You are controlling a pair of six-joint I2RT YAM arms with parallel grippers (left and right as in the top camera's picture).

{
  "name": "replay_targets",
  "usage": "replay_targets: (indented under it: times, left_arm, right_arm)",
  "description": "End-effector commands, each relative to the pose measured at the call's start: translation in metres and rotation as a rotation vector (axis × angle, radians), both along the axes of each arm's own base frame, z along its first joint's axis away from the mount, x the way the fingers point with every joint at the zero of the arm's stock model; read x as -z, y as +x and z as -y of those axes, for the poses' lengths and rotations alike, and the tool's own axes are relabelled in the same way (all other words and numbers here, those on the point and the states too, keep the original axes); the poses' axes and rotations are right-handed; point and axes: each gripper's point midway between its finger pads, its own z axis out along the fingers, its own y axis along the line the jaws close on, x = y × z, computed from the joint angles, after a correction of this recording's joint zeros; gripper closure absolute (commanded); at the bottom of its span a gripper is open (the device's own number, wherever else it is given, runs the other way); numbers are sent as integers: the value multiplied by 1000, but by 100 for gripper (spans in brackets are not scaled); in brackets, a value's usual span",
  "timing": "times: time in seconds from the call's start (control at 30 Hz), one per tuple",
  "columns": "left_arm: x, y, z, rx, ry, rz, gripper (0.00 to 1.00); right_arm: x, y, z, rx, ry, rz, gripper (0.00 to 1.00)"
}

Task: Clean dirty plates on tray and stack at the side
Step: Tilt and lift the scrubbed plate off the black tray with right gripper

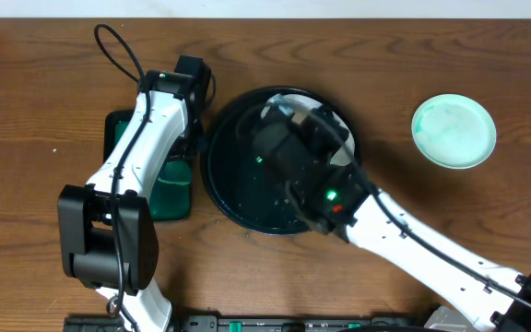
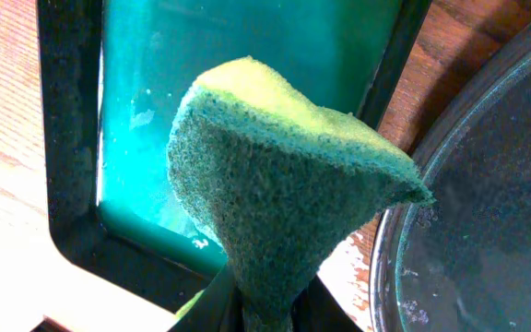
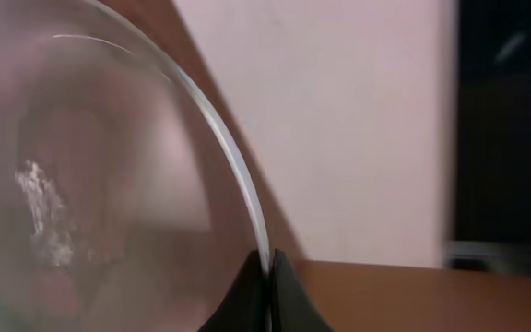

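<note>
The black tray [image 1: 238,184] lies at the table's middle; its rim shows at the right of the left wrist view [image 2: 487,212]. My right gripper [image 1: 293,122] hovers over the tray's far part, shut on the rim of a white plate [image 1: 282,101] that it holds tilted up. In the right wrist view the fingers [image 3: 267,269] pinch that plate's edge [image 3: 109,184], which carries a whitish smear. A teal-tinted plate [image 1: 454,131] lies on the table at the right. No third plate shows. My left gripper [image 1: 190,81] [image 2: 270,309] is shut on a green and yellow sponge [image 2: 284,175], just left of the tray.
A green rectangular tray [image 1: 169,189] with teal liquid sits left of the black tray, under the left arm; its dark rim [image 2: 72,138] shows below the sponge. A black cable [image 1: 118,51] loops at the back left.
</note>
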Motion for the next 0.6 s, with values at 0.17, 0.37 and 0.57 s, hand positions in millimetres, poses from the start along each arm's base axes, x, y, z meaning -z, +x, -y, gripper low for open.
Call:
replay_targets:
  times: [0.17, 0.37, 0.57]
  left_arm:
    - [5, -3, -3, -17, 6, -18, 83]
    - [5, -3, -3, -17, 6, -18, 83]
    - [5, -3, -3, -17, 6, -18, 83]
  right_arm:
    - [-40, -20, 8, 69, -203, 105, 99]
    - [-40, -21, 6, 63, -201, 106, 99]
    - [-41, -21, 6, 67, -194, 111, 99]
